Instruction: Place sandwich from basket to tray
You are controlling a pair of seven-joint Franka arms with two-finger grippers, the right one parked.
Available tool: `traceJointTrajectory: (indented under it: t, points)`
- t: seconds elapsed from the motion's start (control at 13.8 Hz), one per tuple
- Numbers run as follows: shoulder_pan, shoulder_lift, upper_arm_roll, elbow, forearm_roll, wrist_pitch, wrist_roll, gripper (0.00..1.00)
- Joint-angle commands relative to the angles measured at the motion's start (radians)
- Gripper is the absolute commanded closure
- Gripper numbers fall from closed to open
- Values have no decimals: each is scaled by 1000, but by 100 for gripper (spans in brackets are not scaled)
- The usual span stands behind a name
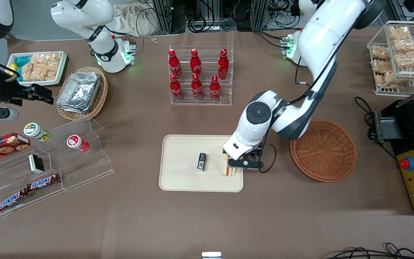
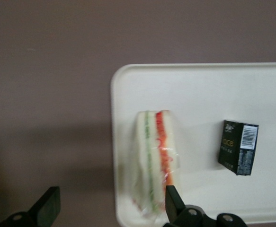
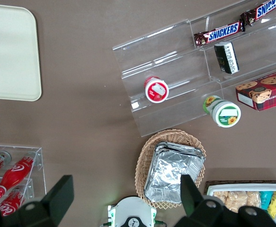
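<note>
The sandwich [image 1: 227, 169] stands on edge on the tray [image 1: 182, 180], the spread gripper [image 1: 244, 162] just above it; the basket [image 1: 323, 150] sits at its 3 o'clock

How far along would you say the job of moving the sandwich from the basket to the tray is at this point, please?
Nearly finished. The reddish-brown basket holds nothing, and the sandwich stands on the cream tray near the edge closest to the basket, beside a small black box. The gripper sits just over the sandwich with its fingers spread wide and not clamping it. What remains is lifting the arm clear.
</note>
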Motion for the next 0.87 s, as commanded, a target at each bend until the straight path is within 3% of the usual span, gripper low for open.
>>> traceJointTrajectory:
  t: [0.0, 0.22, 0.29, 0.58, 0.8]
  points:
    - [48, -159, 0, -29, -90, -188, 48, 0]
    - [153, -300, 3, -25, -249, -411, 279, 0]
    - [163, -349, 20, -24, -266, -494, 341, 0]
    - [165, -538, 165, -35, -270, -649, 383, 0]
    - [167, -632, 277, -35, -270, -734, 533, 0]
